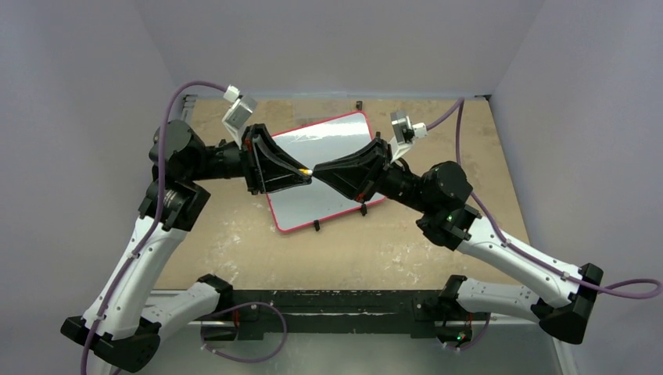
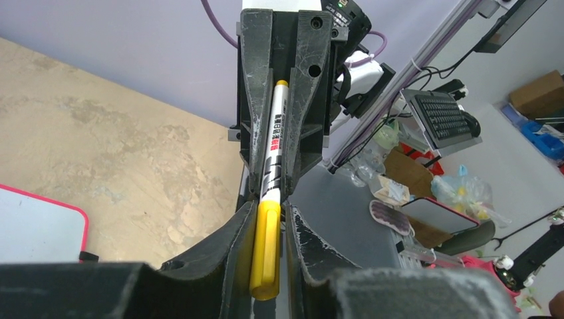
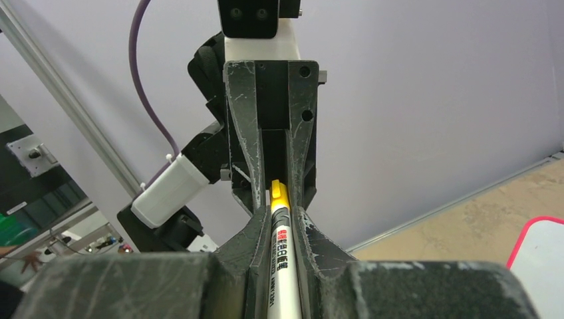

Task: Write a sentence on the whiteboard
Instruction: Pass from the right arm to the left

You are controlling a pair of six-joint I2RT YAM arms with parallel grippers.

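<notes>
left wrist view, nearest first: your left gripper (image 2: pixel 268 216) has its fingers around the yellow cap (image 2: pixel 265 256), not yet closed on it. just past it the marker (image 2: pixel 274 133), a white barrel with print, runs on into the right gripper (image 2: pixel 271 183), whose jaws pinch the barrel. the two grippers meet tip to tip, and the marker bridges them. beyond, low at the left, one red-rimmed corner of the board (image 2: pixel 33 229) lies flat on the table (image 2: pixel 100 133).

top view, arm bases to far wall: the meeting point hangs in the air above the middle of the board, which lies askew on the table. its face shows mostly glare. a few faint streaks near the far edge are too small to read as letters, so no sentence can be made out.

progress, as a judgement: you are at the uncapping step. the marker is up off the table and held only by the right gripper, but the cap is on and the tip is nowhere near the board. what is left is pulling the cap free, lowering the tip to the face, and all of the writing.
</notes>
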